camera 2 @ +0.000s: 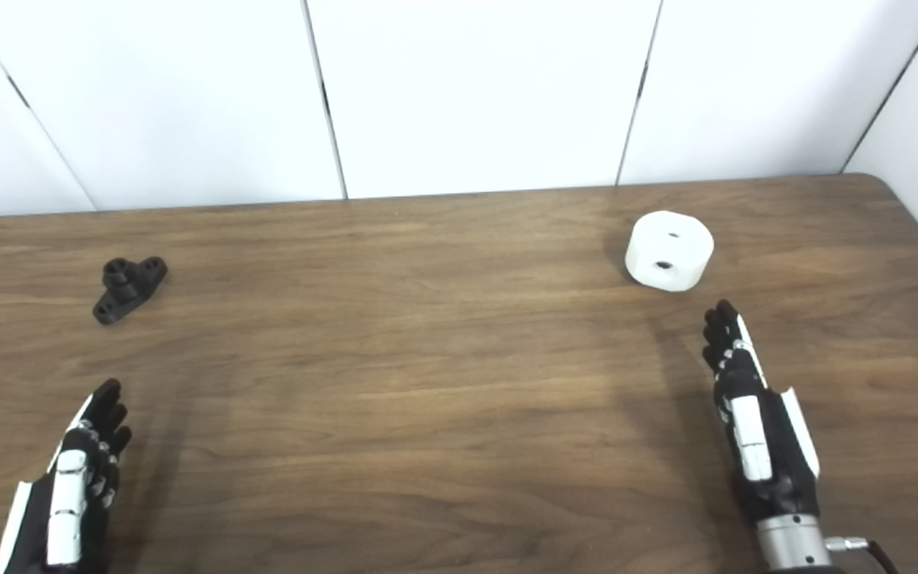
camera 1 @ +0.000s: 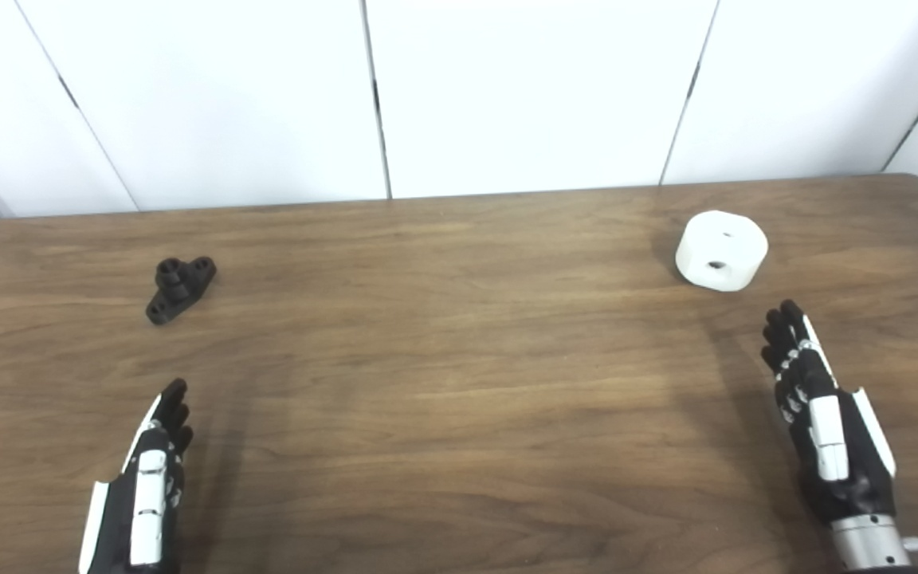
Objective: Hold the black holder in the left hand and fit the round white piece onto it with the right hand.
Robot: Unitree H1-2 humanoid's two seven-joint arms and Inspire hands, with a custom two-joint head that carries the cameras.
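- The black holder (camera 1: pixel 180 288) lies flat on the tabletop (camera 1: pixel 459 383), untouched, with its short boss pointing up and a mounting ear to either side. It serves as the landmark for the positions below.
- The round white piece (camera 1: pixel 721 249) sits well apart from the black holder, far to its right and at about the same depth. Its bored face tilts toward the cameras; a second small hole shows on its top.
- The left robot hand (camera 1: pixel 147 486) hovers nearer the robot than the black holder, slightly to its left. Fingers are extended and together; it holds nothing.
- The right robot hand (camera 1: pixel 821 414) is far right of the black holder, fingertips just short of the round white piece. It is likewise extended and empty.
- Step in hand, as judged: the approach. Neither part is grasped yet.
- Recommended: grip the black holder by its ears, leaving the boss exposed; grip the white piece by its rim, leaving the bore clear for alignment.
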